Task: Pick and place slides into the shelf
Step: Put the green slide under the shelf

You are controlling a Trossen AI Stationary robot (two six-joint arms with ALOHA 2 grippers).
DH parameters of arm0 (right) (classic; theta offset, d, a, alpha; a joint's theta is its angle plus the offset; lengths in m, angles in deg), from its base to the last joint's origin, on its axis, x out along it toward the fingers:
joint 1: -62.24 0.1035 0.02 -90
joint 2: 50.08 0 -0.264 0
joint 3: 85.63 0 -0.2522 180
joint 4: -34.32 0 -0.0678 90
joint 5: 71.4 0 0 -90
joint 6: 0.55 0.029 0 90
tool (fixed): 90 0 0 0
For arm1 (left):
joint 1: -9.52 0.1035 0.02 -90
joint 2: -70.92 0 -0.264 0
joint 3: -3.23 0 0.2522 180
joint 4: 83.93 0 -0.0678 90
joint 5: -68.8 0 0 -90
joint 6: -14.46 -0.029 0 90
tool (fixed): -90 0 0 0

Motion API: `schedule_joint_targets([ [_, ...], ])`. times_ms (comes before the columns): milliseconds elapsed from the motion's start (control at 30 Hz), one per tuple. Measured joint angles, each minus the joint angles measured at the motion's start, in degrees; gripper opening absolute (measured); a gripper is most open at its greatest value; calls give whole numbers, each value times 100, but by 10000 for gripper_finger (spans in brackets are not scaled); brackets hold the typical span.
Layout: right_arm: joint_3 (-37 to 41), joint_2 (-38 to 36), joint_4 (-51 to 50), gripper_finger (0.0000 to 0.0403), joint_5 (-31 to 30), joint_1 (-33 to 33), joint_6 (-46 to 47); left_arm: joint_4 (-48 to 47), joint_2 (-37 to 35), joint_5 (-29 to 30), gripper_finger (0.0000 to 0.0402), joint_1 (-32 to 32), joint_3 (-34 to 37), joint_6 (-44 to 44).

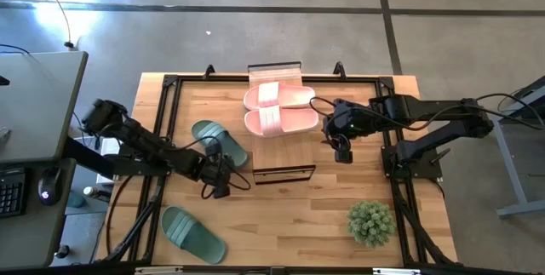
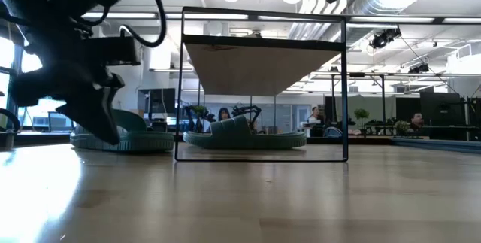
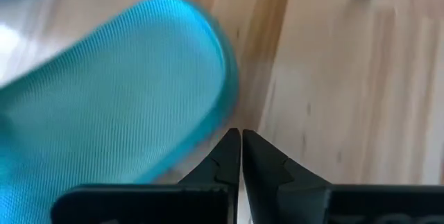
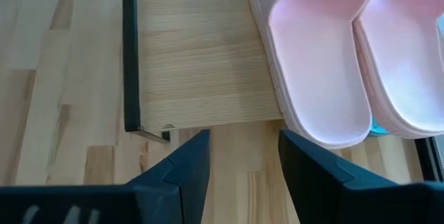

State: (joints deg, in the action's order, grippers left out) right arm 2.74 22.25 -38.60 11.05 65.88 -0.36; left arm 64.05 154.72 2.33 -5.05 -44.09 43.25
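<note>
I see two pale pink slides (image 1: 279,96) lying side by side on the shelf (image 1: 274,146), a narrow rack with a light wood plank top and a thin black metal frame; their long axes run across the shelf's width, and the wide ribbed straps sit toward the left arm's side. Through the right wrist camera their rubber looks smooth and matte, with rounded ends reaching the plank's edge. One sage-green slide (image 1: 219,141) lies on the wooden table (image 1: 289,224) just left of the shelf, its long axis running diagonally from far-left to near-right. My left gripper (image 1: 220,173) is down at that slide's near end; its jaws are pressed together, tips meeting, with the slide's finely ribbed sole beside the tips rather than between them. A second green slide (image 1: 193,234) lies well apart near the table's front-left edge, also on a diagonal. From table height I see a green slide (image 2: 244,135) through the black frame, on the table beside the shelf. My right gripper (image 1: 341,149) hovers just right of the pink pair, jaws spread and holding nothing. A small spiky green potted plant (image 1: 370,222) stands near the front-right corner.
</note>
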Motion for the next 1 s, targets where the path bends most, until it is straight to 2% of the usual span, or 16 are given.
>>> schedule_joint_targets([
  [433, 0, 0, -10, 160, -5, 0, 127, 1273, 687, 67, 2, 543, 0, -295],
  [833, 0, 0, 26, 160, -14, 0, 107, 1861, 729, 887, 2, 562, 0, -1063],
  [1000, 0, 0, 26, 160, -102, 0, 107, 1866, 729, 1009, 2, 562, 0, -1114],
])
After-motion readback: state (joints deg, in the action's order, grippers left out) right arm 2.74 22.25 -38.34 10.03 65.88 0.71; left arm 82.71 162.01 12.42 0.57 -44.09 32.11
